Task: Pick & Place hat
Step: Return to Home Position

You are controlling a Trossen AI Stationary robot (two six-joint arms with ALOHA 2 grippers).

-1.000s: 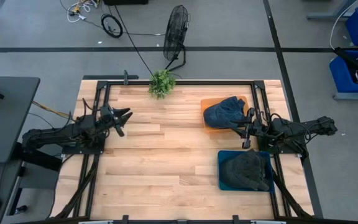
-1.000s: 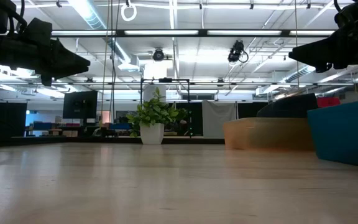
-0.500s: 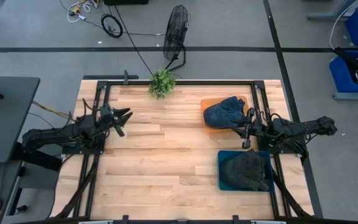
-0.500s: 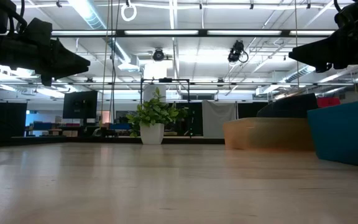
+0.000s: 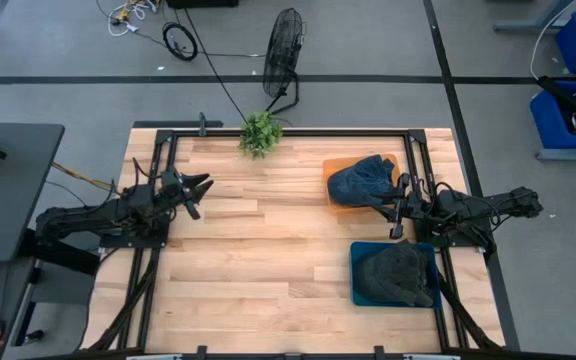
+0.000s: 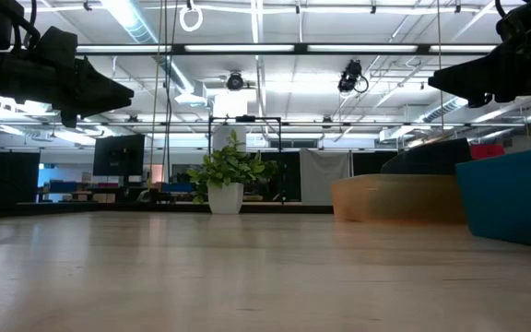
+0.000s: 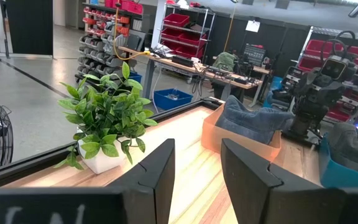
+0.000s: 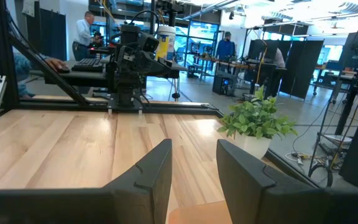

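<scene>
Looking straight down, a wooden desk (image 5: 268, 260) fills the middle, with a dark robot arm lying along each side, both drawn back toward their own edges. The right hand (image 5: 396, 205) hangs over the desk's right side, and its two fingers stand spread with nothing between them (the wrist view shows bare wood through the gap). The left hand (image 5: 204, 186) is far across the desk on the left, fingers likewise apart and empty.

A blue bin (image 5: 356, 285) sits at the front right corner, and the black caps (image 5: 396, 272) lie piled inside it. The bin is just beside the right hand, on its front side, so the right arm is much the nearer of the two; the left hand is well apart from it.

An orange bin (image 5: 330, 165) on the rear side of the right hand holds a blue hat (image 5: 360, 180). A small potted plant (image 5: 260, 132) stands at the back edge.

No cap lies loose on the wood, so the sorting looks finished.
</scene>
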